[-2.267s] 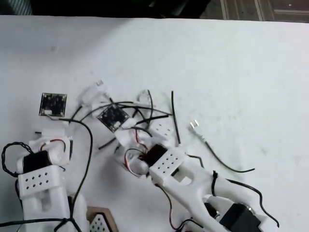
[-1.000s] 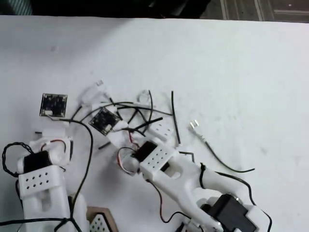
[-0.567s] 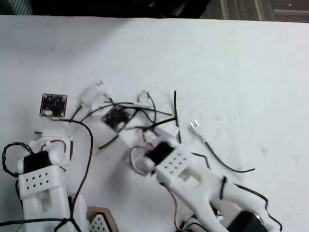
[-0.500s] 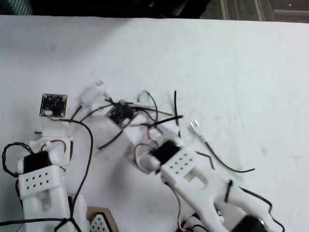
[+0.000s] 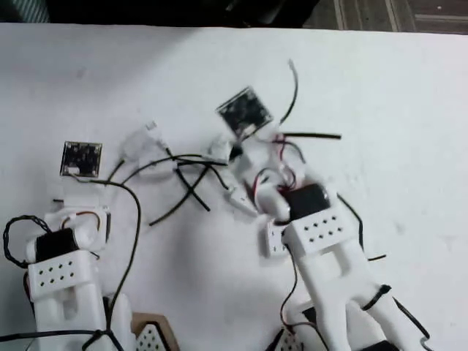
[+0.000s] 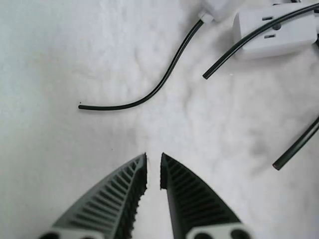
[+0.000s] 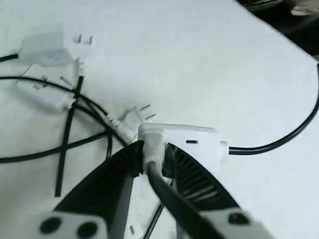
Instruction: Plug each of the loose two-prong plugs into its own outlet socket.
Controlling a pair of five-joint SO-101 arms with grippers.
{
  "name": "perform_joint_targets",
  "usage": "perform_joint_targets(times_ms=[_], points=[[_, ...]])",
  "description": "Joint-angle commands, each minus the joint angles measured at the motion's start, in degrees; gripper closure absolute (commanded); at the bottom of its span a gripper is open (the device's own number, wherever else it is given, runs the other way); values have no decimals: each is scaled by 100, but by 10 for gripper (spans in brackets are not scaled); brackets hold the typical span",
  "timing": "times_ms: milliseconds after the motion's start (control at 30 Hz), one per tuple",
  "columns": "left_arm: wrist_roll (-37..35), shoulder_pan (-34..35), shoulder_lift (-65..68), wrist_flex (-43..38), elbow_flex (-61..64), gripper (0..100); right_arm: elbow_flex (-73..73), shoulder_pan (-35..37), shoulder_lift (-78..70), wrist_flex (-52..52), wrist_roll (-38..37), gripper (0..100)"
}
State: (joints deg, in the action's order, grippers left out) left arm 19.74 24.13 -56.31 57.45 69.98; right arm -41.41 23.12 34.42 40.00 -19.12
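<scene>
**L hand** (image 6: 153, 172): refer to the L wrist view.
- The fingers (image 6: 124, 194) are nearly together, w/ a thin gap at the tips. Nothing is held.
- The hand sits over bare desk (image 6: 60, 59).
- Ahead of it lies a curved black wire (image 6: 149, 95).
- Further on lies a white outlet socket (image 6: 276, 32), two slots facing up. A second black wire (image 6: 254, 36) lies across it.

**R hand** (image 7: 154, 149): refer to the R wrist view.
- The fingers are clamped on a white plug body (image 7: 151, 137). Its black cord (image 7: 169, 199) runs back between them.
- The plug body butts against a white outlet block (image 7: 199, 144). You cannot tell whether the prongs are seated.
- A loose two-prong plug (image 7: 134, 117) lies just beside the block, prongs bare.
- Well apart from these, another white plug (image 7: 50, 47) lies on the desk w/ two prongs showing. It is near a white socket strip (image 7: 42, 89) crossed by black wires.

**Layout**: refer to the high view.
- The L arm (image 5: 58, 270) is at the near L corner.
- The R arm (image 5: 322, 234) is extended toward mid-desk.
- Two dark square boards are visible. One board (image 5: 80, 159) is near the L arm. The tilted board (image 5: 245, 113) is just beyond the R arm's tip.
- A wire tangle (image 5: 183, 175) lies between the arms.
</scene>
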Motion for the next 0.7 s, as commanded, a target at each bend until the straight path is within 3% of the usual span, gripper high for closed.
perform_joint_targets(times_ms=[0,467,667], points=[[-26,-4,-48,-105,-18,932,589,-426,-646,-567,-79,981],[-26,-13,-84,-281,123,929,4123,-1086,-5332,-787,-62,981],[-26,-13,-84,-290,132,932,5266,-1103,-6360,66,-62,977]])
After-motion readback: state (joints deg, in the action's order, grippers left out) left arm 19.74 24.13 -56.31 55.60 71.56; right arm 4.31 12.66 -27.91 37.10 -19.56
